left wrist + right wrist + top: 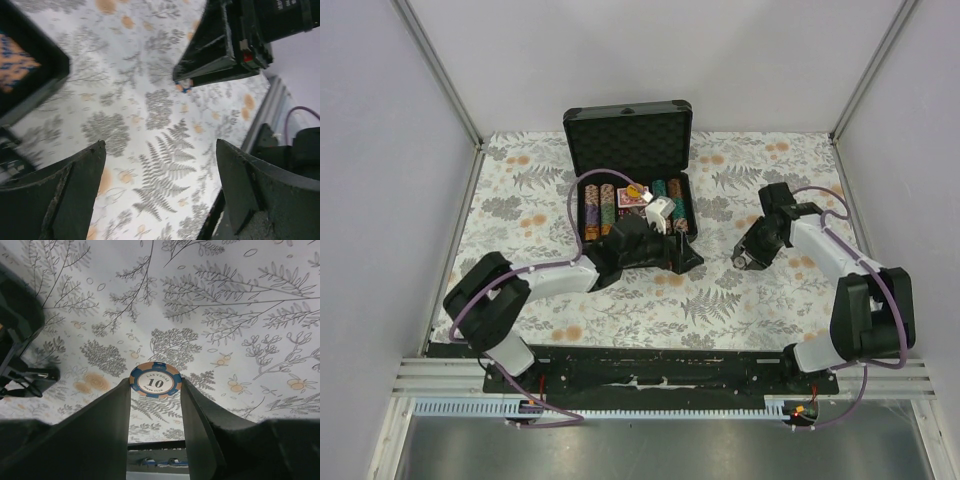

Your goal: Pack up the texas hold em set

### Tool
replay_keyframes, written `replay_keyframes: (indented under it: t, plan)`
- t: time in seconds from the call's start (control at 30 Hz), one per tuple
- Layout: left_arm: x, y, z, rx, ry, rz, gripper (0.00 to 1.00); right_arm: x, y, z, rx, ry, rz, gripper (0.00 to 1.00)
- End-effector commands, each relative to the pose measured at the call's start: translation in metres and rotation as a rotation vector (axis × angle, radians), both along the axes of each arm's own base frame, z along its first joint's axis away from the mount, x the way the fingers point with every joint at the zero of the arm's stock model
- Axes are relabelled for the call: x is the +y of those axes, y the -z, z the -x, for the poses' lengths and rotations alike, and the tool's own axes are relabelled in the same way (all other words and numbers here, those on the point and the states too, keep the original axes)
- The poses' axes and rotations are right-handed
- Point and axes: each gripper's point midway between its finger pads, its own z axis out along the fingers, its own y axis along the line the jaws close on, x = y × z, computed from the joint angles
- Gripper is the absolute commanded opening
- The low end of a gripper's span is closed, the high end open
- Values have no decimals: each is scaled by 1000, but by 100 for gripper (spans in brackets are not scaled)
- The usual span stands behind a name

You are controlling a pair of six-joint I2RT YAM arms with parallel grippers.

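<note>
Robot-lab booth (white panels (370, 150), aluminium frame (438, 70))

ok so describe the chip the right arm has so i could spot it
Start at the open briefcase at the back of the floral table; the right gripper hovers just right of it. It pinches a poker chip: white centre marked 10, orange and blue rim, like some of the chips stacked in the case.

A pale tablecloth (760, 300) printed with grey ferns and orange flowers fills the centre, with white walls (620, 50) and slanted aluminium posts (440, 75) above it and an aluminium rail (440, 378) along the bottom.
</note>
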Motion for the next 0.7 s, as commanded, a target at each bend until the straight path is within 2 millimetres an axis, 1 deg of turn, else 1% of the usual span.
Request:
replay_keyframes:
  t: [0.0, 0.07, 0.2, 0.3, 0.47, 0.57, 0.67]
  plan:
    - [-45, -31, 19, 45, 106, 265, 93, 21, -28, -3, -52, 15, -126, 44]
    - [-52, -26, 19, 88, 98, 314, 91, 25, -34, -3, -62, 22, -155, 44]
    - [-65, -22, 18, 162, 95, 420, 86, 32, -45, 0, -78, 28, -207, 44]
    - [-72, -14, 14, 200, 69, 447, 81, 36, -49, 1, -81, 34, -232, 44]
    - [-82, -7, 13, 220, 60, 447, 77, 41, -54, 3, -87, 39, -269, 44]
    - [-91, -6, 14, 218, 68, 419, 73, 44, -56, 3, -84, 40, -286, 44]
    - [-101, -1, 14, 220, 74, 369, 61, 45, -56, 2, -83, 43, -298, 44]
